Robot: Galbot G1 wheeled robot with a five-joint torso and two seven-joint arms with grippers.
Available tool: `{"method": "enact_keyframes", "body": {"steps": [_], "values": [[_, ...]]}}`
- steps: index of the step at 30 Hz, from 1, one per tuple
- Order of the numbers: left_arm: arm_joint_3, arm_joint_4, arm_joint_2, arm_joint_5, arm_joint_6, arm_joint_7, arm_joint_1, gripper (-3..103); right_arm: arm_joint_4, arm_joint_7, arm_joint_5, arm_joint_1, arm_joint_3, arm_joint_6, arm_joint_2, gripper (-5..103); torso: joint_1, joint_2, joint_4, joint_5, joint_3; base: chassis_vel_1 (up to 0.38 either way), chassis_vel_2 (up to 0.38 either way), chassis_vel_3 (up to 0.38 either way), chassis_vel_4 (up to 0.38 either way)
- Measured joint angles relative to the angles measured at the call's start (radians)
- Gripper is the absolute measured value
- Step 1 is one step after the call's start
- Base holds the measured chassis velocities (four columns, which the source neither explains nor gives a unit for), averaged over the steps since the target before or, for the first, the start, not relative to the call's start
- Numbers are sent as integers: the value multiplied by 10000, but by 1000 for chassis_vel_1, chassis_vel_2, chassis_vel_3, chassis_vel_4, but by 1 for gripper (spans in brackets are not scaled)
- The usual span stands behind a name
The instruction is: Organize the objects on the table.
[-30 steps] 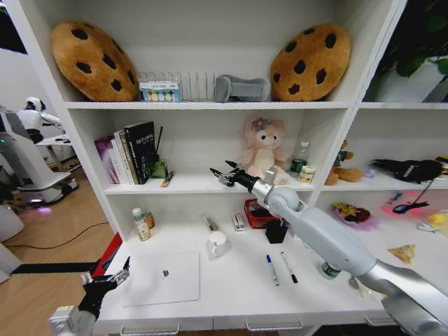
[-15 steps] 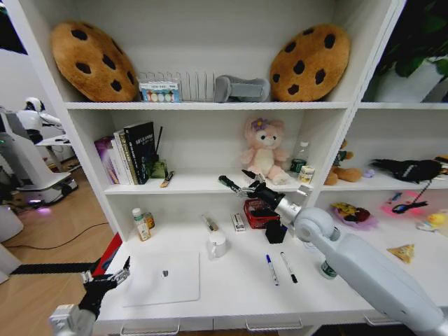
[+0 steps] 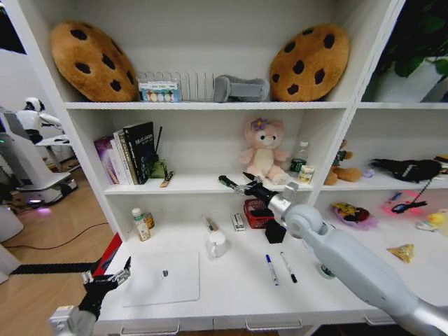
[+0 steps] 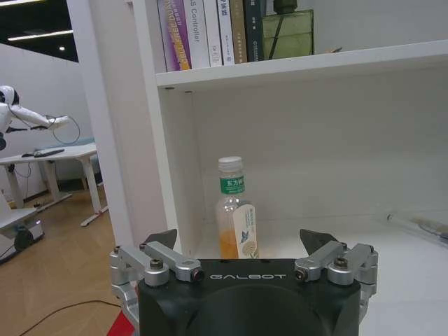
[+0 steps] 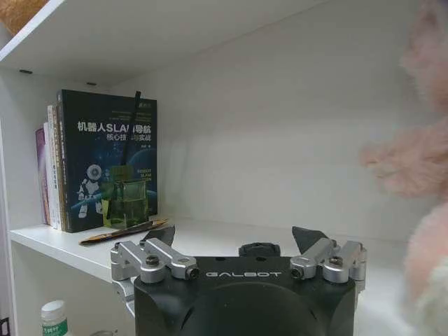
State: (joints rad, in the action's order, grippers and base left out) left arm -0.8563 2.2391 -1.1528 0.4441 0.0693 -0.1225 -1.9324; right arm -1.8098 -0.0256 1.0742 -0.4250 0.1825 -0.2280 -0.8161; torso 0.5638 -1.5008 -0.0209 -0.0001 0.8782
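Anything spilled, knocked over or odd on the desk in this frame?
Nothing spilled or toppled. Two marker pens lie loose beside the closed laptop, and a green-lidded jar sits half hidden behind the right arm.

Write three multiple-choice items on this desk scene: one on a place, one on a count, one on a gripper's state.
1. Where does the laptop lie?
A. on the table's left part
B. on the top shelf
C. beside the bear

2. How many marker pens lie on the table?
A. none
B. two
C. five

3. How are the right gripper fingers?
A. shut on a pen
B. shut on the jar
C. open, holding nothing

Key: 1 A, it rests closed near the left gripper. 2 B, they lie side by side. 3 C, the fingers stand apart.
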Motion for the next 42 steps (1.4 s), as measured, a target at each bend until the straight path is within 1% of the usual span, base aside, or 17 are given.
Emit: {"method": "enact_keyframes", "body": {"steps": [1,2,5,6,9,15,17,19,24,26,27,29,30,31,32,34,42], "values": [[-1,-8,1,0,0,3,0,99,177,-90,84,308,230,-197,-149,93,0,0,-1,-2,0,0,0,0,0],[-1,-8,1,0,0,3,0,99,177,-90,84,308,230,-197,-149,93,0,0,-1,-2,0,0,0,0,0],[-36,-56,-2,11,0,3,-12,99,636,-524,584,958,604,-723,-540,80,0,0,-4,-1,0,0,0,0,0],[-36,-56,-2,11,0,3,-12,99,636,-524,584,958,604,-723,-540,80,0,0,-4,-1,0,0,0,0,0],[-49,-104,5,30,0,3,5,99,814,-839,755,1154,673,-1039,-642,65,0,0,-4,0,0,0,0,0,0],[-46,-203,51,58,-1,-3,66,99,583,-1027,889,932,493,-1409,-455,60,-1,0,-8,1,-1,0,0,0,0],[-33,-226,65,62,-1,-5,81,99,517,-1036,899,834,445,-1459,-401,61,0,0,-9,1,-1,0,0,0,0],[-2,-260,108,75,5,-12,119,99,485,-1058,878,714,394,-1510,-371,66,-1,0,-6,1,-2,0,0,0,0],[2,-294,148,104,16,-31,141,99,584,-1126,823,747,435,-1598,-392,68,-1,-1,-5,2,-1,0,0,0,0],[1,-320,151,117,16,-36,145,99,693,-1169,778,846,486,-1633,-451,61,-1,0,-5,1,-2,0,0,0,0],[1,-320,151,117,16,-36,145,99,693,-1169,778,846,486,-1633,-451,61,-1,0,-5,1,-2,0,0,0,0],[0,-340,144,119,17,-36,152,99,720,-1180,772,885,511,-1644,-471,51,-1,0,-3,1,-1,0,0,0,0],[0,-340,144,119,17,-36,152,99,720,-1180,772,885,511,-1644,-471,51,-1,0,-3,1,-1,0,0,0,0],[0,-345,139,120,17,-36,157,99,722,-1181,769,893,518,-1644,-472,45,-1,0,-5,1,-2,0,0,0,0],[0,-345,139,120,17,-36,157,99,722,-1181,769,893,518,-1644,-472,45,-1,0,-5,1,-2,0,0,0,0],[2,-356,120,121,17,-36,164,99,723,-1186,767,906,519,-1642,-471,35,-1,0,-5,1,-1,0,0,0,0],[18,-362,66,105,17,-36,162,99,776,-1192,673,1009,500,-1542,-480,33,-1,0,-4,1,-1,0,0,0,0]]}}
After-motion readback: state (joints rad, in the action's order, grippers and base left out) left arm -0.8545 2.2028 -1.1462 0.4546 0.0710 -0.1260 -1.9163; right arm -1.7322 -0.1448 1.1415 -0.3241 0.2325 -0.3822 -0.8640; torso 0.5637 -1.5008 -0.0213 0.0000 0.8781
